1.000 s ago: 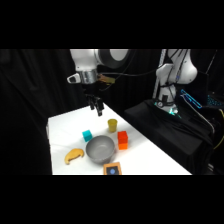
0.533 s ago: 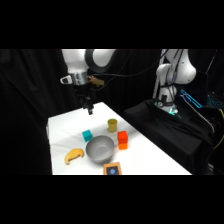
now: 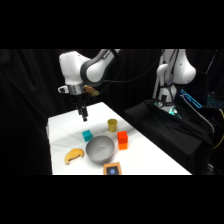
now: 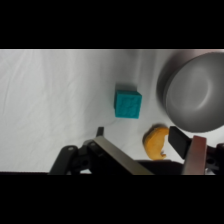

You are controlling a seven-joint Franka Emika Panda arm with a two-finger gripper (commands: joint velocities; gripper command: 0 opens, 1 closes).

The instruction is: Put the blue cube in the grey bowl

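The small teal-blue cube [image 3: 87, 135] [image 4: 128, 103] sits on the white table, just behind and left of the grey bowl [image 3: 101, 149] [image 4: 195, 92]. They stand close together but apart. My gripper [image 3: 83, 114] [image 4: 139, 135] hangs above the table, behind the cube and a little to its left in the side view, well clear of it. Its fingers stand open with nothing between them. In the wrist view the cube lies ahead of the fingers, with the bowl at the right edge.
Two orange-red cubes [image 3: 122, 140] and a small yellow cup [image 3: 112, 124] stand right of the bowl. A yellow-brown curved piece [image 3: 74, 155] [image 4: 156, 141] lies left of it. A dark tile with a blue dot [image 3: 113, 170] rests at the table's front edge.
The arm has swung left across the table, carrying the gripper from above the yellow cup's side to behind the blue cube. No object has moved.
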